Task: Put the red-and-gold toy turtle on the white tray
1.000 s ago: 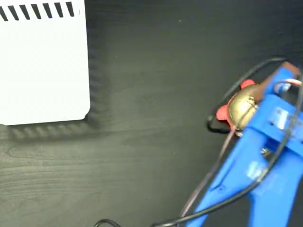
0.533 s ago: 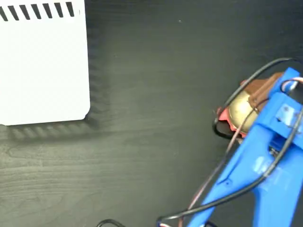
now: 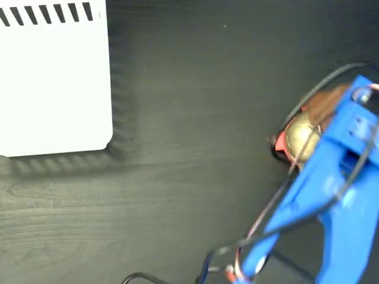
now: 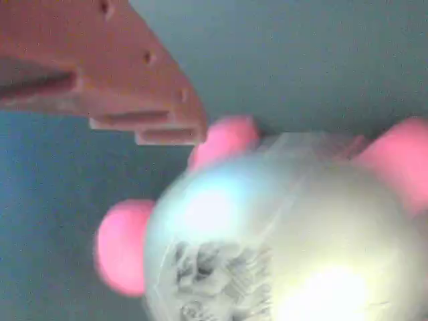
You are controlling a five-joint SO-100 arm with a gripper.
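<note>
Gripper down over turtle, right side of table; tray far off at top left.

Fixed view: blue arm comes in from bottom right, brown finger lies across the far side of the gold shell, red bits of turtle poke out on the left. Turtle sits on the dark table, well apart from tray, nothing on the white part of tray that's in frame, black slots run along its top edge. Wires loop down from arm toward bottom edge. Wrist view: turtle fills the frame, shell w/ black print, pink-looking feet, one brown finger at upper left just above it, gap btwn finger and shell. Other finger not seen, so can't tell if the pincer is wide, narrow or gripping.
</note>
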